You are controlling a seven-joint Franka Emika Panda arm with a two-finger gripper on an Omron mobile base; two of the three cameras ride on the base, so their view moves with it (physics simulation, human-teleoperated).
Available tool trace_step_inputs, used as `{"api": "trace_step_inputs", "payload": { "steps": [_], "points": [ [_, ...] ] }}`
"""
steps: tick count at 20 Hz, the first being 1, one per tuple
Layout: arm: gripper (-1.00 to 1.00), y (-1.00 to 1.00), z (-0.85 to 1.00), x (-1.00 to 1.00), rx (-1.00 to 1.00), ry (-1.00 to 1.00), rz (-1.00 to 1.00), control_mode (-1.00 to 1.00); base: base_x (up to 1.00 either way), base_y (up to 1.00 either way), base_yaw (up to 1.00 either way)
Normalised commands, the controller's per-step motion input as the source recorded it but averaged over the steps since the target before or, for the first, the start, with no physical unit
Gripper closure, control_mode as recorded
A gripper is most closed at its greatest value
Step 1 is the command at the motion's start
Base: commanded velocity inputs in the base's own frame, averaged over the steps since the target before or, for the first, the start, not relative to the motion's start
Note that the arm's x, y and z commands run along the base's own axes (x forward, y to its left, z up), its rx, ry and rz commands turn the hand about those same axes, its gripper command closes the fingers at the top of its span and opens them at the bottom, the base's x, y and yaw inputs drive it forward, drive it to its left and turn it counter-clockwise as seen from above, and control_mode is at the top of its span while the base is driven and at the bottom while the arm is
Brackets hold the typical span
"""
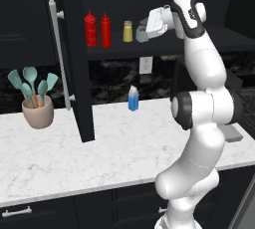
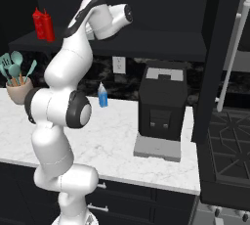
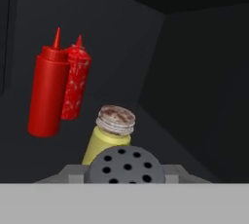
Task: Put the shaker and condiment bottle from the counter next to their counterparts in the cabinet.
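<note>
Left base view: behind-left of arm, looking forward and down over tabletop (image 1: 60,158) into open cabinet (image 1: 164,49). Right base view: behind-right, same tabletop, same red bottles (image 2: 43,24), blue carton (image 2: 102,95) shared. Hand view: close inside cabinet, tilted, facing yellow shaker (image 3: 108,135) and the bottles.

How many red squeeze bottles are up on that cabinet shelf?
2. The left red bottle and the right red bottle stand side by side at the shelf's left end, left of the yellow shaker.

Gripper (image 1: 142,33) is up at the cabinet (image 1: 79,73) shelf, just right of the yellow shaker (image 1: 128,31); two red bottles (image 1: 97,30) stand further left.
</note>
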Motion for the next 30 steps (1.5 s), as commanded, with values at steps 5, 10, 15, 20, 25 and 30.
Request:
{"api": "trace_step_inputs", "payload": {
  "steps": [5,10,15,20,25,30],
  "points": [
    [-1.0,0.0,0.0,0.0,0.0,0.0,0.04,-1.0,0.0,0.0,0.0],
    [-1.0,0.0,0.0,-0.02,0.0,0.0,0.0,-1.0,0.0,0.0,0.0],
    [-1.0,0.0,0.0,0.0,0.0,0.0,0.0,-1.0,0.0,0.0,0.0],
    [-1.0,-0.02,0.0,-0.04,0.0,0.0,0.0,-1.0,0.0,0.0,0.0],
    [-1.0,-0.16,0.0,-0.08,0.01,0.0,0.0,-1.0,0.0,0.0,0.0],
    [-1.0,-0.22,0.0,-0.21,0.04,0.0,-0.02,-1.0,0.0,0.0,0.0]
  ]
}}
